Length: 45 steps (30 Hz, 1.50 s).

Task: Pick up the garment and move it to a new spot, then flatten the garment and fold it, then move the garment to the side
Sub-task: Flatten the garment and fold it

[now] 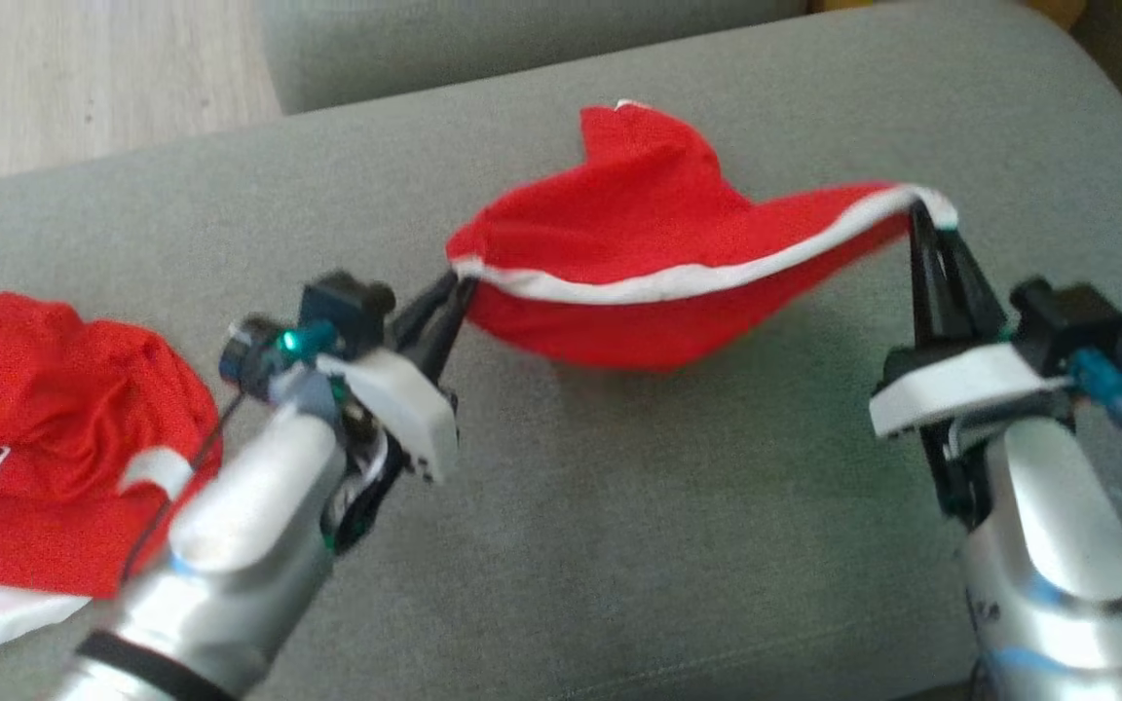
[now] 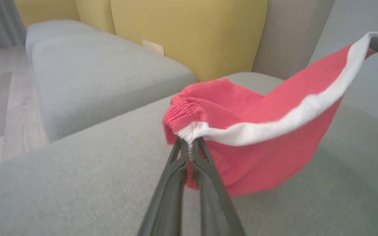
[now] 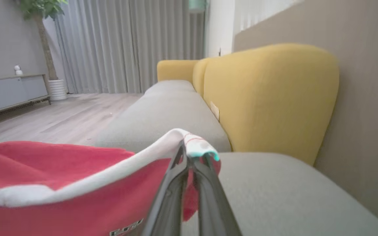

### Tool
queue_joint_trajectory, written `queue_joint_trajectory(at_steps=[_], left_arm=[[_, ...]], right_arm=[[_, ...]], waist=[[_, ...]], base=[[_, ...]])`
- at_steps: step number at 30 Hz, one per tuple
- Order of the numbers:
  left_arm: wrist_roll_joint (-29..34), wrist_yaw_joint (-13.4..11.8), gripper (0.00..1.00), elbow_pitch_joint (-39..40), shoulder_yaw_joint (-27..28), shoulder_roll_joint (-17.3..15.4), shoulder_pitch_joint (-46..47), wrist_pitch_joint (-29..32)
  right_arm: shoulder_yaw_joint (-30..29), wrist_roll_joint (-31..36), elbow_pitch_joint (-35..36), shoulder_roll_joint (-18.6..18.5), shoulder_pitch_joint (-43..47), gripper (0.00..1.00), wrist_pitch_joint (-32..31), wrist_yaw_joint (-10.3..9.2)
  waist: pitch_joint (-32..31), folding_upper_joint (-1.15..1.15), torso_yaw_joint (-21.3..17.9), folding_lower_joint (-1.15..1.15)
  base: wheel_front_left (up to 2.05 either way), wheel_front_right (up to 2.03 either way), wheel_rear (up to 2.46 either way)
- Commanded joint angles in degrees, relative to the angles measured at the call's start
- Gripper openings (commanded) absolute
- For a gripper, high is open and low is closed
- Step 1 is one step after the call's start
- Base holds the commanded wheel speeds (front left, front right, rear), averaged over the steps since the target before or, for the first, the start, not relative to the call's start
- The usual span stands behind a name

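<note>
both claws are clenched on cloth: my left claw pinches one end of the white band of the red garment, and my right claw is clamped on the other end. the garment hangs slung between them over the seat, its belly sagging low and a peak of fabric standing up behind the band. i cannot tell whether its lowest fold touches the seat.

around me, a pale wooden floor runs off to long grey curtains, and a beige wall rises behind the sofa. the grey seat cushion spreads under both my arms, with a second grey seat beyond it. yellow back cushions stand along the wall side. a low grey cabinet sits at the far wall, and beside it is a tree in a white ribbed pot.

on the seat by my left forearm lies a heap of red cloth with white patches, well apart from the garment i hold. a pale tag shows on the near yellow cushion's side, and a small white object stands on the cabinet, too small to make out.
</note>
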<state>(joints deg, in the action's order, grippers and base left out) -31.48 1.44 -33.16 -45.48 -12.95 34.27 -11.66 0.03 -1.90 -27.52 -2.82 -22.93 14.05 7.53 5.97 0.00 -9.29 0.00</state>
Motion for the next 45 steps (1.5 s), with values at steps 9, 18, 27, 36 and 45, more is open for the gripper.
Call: queue_joint_trajectory(at_steps=[9,18,27,36,45], left_arm=[[0.0,-1.7,0.0,9.1,7.4,-3.8,15.4,0.0],[-1.7,-4.4,0.0,16.6,10.6,-6.0,16.4,1.5],[-3.4,-5.9,0.0,26.9,9.6,-10.3,11.0,8.7],[-5.1,-3.3,0.0,24.5,10.5,-11.5,18.3,13.9],[-1.4,1.8,0.0,-0.9,13.4,-7.9,45.4,7.2]], right_arm=[[8.5,1.4,15.4,-8.5,-14.7,0.0,-8.3,-0.04],[8.1,0.2,24.6,-10.9,-13.6,0.0,-14.9,-0.04],[5.9,-1.0,35.1,-9.9,-5.2,0.0,-22.8,-0.04],[8.5,-2.0,30.7,-11.0,-15.0,0.0,-24.6,-0.04],[7.4,1.5,-1.6,-7.9,-49.6,0.0,-10.2,-0.04]], waist=[[-5.1,0.0,0.0,0.0],[-8.0,0.0,1.5,0.0],[-6.7,0.0,2.8,0.0],[4.5,0.0,2.0,0.0],[17.8,0.0,1.7,0.0]], base=[[0.0,0.0,0.0],[0.0,0.0,0.0],[0.0,0.0,0.0],[0.0,0.0,0.0],[0.0,0.0,0.0]])
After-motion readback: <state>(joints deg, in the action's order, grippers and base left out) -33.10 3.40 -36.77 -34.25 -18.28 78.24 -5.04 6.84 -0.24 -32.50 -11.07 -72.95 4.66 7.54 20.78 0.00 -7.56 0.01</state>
